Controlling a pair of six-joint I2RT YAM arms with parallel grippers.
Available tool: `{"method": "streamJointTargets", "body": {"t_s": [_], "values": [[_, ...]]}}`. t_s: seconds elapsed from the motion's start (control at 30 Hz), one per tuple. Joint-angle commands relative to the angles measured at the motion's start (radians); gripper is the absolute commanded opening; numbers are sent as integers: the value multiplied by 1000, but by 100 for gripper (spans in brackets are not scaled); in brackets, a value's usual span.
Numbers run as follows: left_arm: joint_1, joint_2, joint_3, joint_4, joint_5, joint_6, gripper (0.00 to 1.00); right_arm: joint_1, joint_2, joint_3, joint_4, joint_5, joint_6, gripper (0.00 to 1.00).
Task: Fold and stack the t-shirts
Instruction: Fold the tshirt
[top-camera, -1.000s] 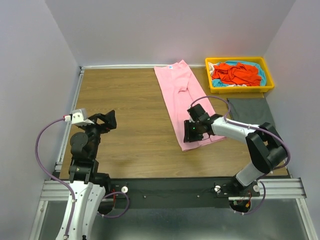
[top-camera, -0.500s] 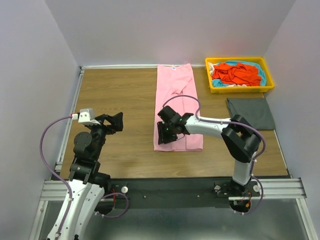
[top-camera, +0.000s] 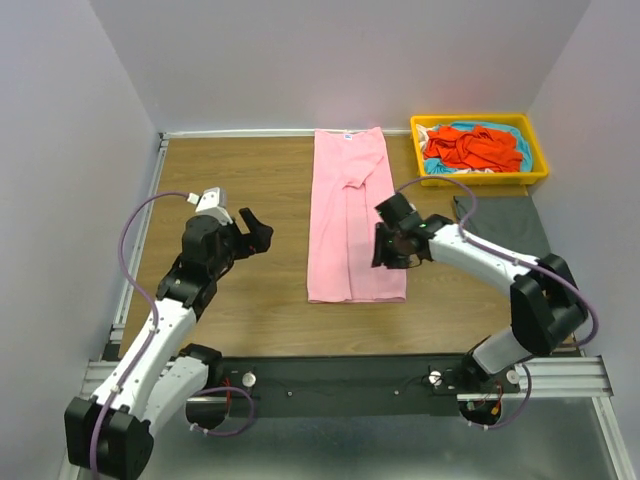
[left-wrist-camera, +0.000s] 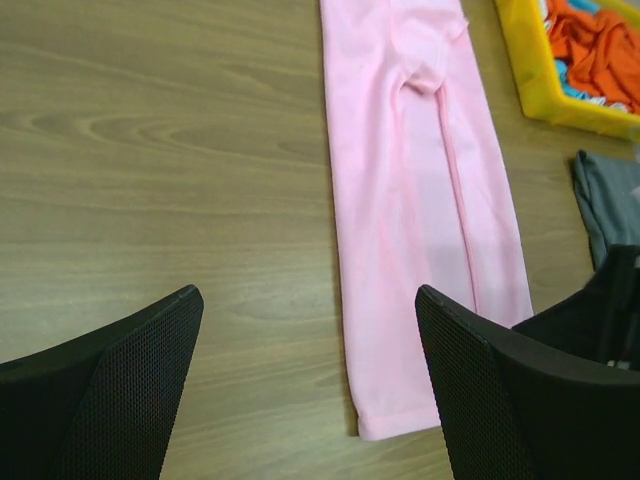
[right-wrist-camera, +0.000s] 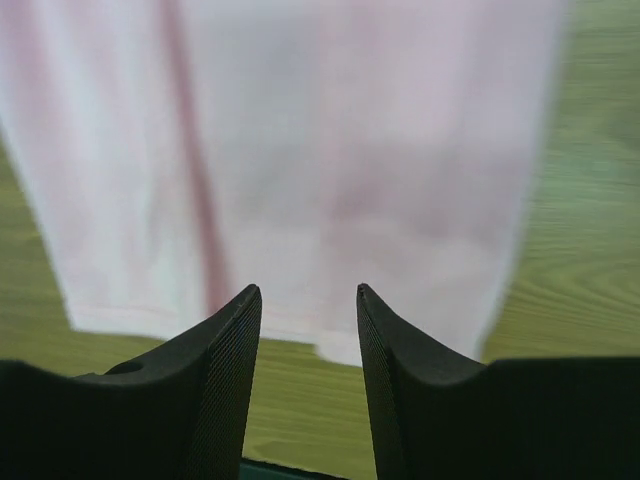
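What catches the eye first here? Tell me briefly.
A light pink t-shirt, folded into a long strip, lies down the middle of the table. At the far right corner a yellow tray holds a crumpled orange-red shirt, with a folded dark grey shirt just in front of it. The right gripper hovers open over the pink strip's near right part.

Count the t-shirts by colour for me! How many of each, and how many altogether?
pink t-shirt: 1
dark grey t-shirt: 1
orange-red t-shirt: 1
turquoise t-shirt: 1
white t-shirt: 1
Total: 5
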Motion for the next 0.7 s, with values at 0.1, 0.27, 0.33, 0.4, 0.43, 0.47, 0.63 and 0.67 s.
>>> {"method": "streamJointTargets", "body": {"t_s": [0.1,0.27,0.33,0.4,0.43,0.47,0.63,0.67], "values": [[-59,252,104,-140,40,-70,94,-177,-148,-165,-96,39,-50,50],[-159,364,161,-183,-20,-113,94,-197,-159,-229,-91,24,-64,50],[-184,402,170,-193,-33,-123,93,-199,-157,-240,-91,30,-67,47],[-221,438,176,-211,-66,-134,91,-202,-162,-252,-87,34,-70,46],[-233,449,175,-220,-74,-136,91,-202,-164,-255,-85,37,-75,46],[-253,459,175,-222,-79,-137,91,-203,-164,-258,-81,40,-78,46],[-303,521,176,-233,-83,-148,89,-208,-147,-281,-55,37,-84,44],[-310,527,181,-239,-86,-148,89,-208,-141,-295,-38,34,-84,44]]}}
